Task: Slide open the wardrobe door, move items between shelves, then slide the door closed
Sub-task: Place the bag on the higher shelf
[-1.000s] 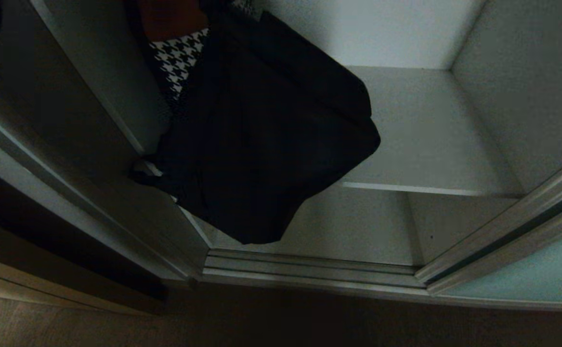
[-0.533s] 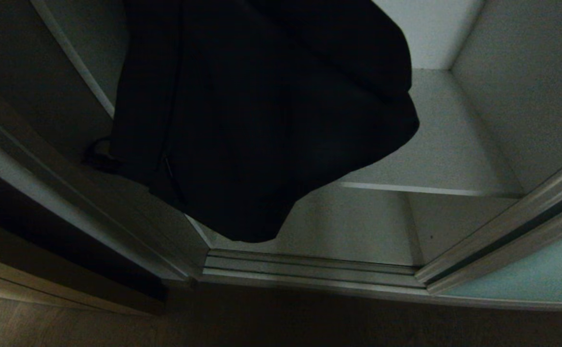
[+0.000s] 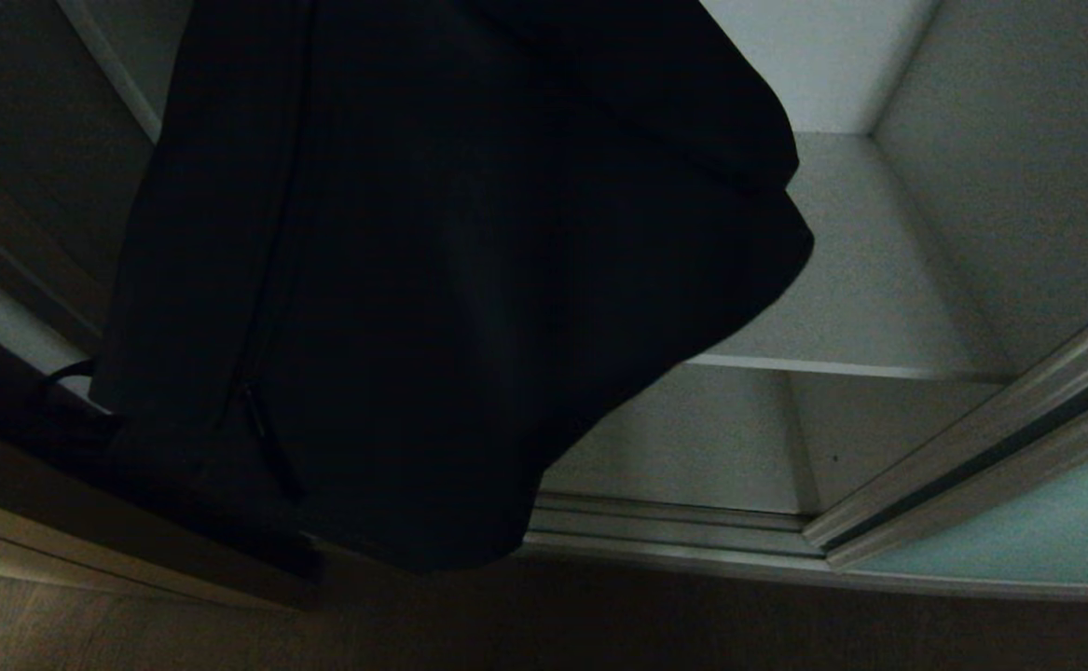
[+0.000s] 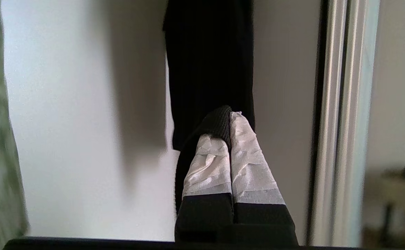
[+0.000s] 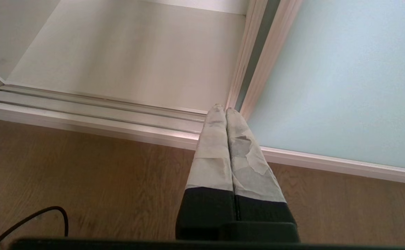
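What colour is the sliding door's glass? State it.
Pale frosted blue-green glass, clearest in the right wrist view.

A home bedroom or dressing area, built-in wardrobe with white shelves (image 3: 842, 280), frosted teal sliding door (image 5: 337, 80) sitting in a silver floor track (image 5: 94, 114), wood floor (image 5: 84, 173) running in front

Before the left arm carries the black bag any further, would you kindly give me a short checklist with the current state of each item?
1. Left gripper shut on the black bag's strap: ok.
2. Black bag hanging free of the shelf: ok.
3. Sliding wardrobe door pushed aside, opening free: ok.
4. Dangling strap loop clear of the left door frame: cannot tell.
5. Right gripper shut, out of the way low over the floor: ok.
6. Destination shelf visible: cannot tell.
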You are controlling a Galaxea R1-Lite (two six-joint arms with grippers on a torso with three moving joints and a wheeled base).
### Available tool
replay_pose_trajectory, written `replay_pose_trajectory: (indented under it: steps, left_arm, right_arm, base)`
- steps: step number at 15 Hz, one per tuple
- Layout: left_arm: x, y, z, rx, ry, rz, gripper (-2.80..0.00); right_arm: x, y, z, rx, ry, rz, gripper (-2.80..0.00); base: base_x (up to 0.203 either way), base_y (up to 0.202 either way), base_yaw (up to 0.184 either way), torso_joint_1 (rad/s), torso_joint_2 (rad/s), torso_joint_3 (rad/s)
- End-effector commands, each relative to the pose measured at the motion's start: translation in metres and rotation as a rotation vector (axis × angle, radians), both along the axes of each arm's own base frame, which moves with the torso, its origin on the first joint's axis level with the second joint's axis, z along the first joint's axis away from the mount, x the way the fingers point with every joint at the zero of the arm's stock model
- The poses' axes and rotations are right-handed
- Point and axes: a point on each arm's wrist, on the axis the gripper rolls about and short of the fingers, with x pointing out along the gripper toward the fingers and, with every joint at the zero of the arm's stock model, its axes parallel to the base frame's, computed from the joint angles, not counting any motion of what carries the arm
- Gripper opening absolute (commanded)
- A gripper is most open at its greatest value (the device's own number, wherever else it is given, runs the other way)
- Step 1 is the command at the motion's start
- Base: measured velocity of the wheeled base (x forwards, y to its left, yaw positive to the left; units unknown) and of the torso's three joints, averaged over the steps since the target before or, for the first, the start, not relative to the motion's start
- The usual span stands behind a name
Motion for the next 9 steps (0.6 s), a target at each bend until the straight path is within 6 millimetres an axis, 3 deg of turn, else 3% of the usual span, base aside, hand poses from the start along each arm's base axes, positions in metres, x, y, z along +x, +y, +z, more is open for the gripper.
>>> replay_pose_trajectory:
  steps: [1,6,9]
  left_arm:
    - [-0.007,0.004,0.002,-0.017,0.024,-0.039,-2.80]
    - [0.026,-0.013,-0.011,0.019,0.120,-0.035,-2.80]
    - [0.030,-0.015,-0.014,0.043,0.153,-0.036,-2.80]
  right_arm:
    - [0.000,0.000,0.000,0.000,0.001,0.001,-2.80]
    - [0.000,0.000,0.000,0.000,-0.001,0.001,-2.80]
    - [0.000,0.000,0.000,-0.001,0.001,0.001,-2.80]
  base:
    - [0.000,0.000,0.000,0.000,0.00,0.000]
    - [0.000,0.000,0.000,0.000,0.00,0.000]
    - [0.000,0.000,0.000,0.000,0.00,0.000]
